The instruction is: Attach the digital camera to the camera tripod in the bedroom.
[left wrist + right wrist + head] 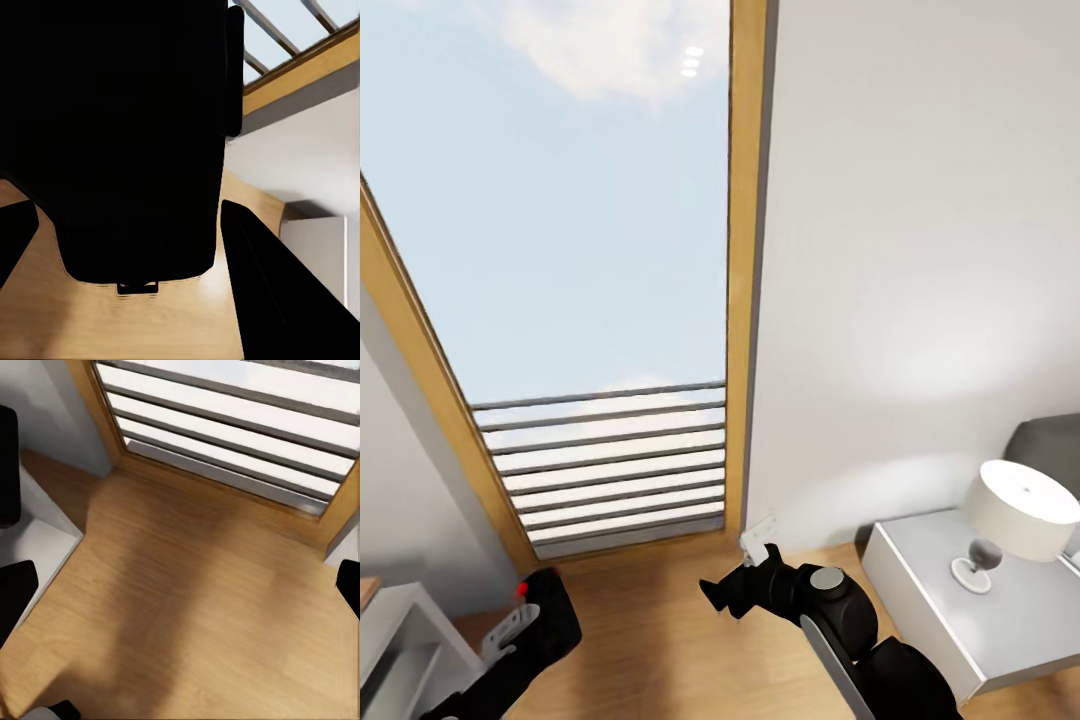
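Observation:
The digital camera is a black box with a red dot on top, low at the left of the head view. My left gripper is shut on it. In the left wrist view the camera hangs as a big dark block between the two black fingers, above light wood floor. My right gripper is held out over the floor near the window's base, open and holding nothing. Its fingertips stand wide apart in the right wrist view. The camera tripod is out of view.
A tall wood-framed window with horizontal rail bars stands straight ahead. At the right are a white nightstand, a white table lamp and a grey headboard. A white shelf unit sits at the lower left.

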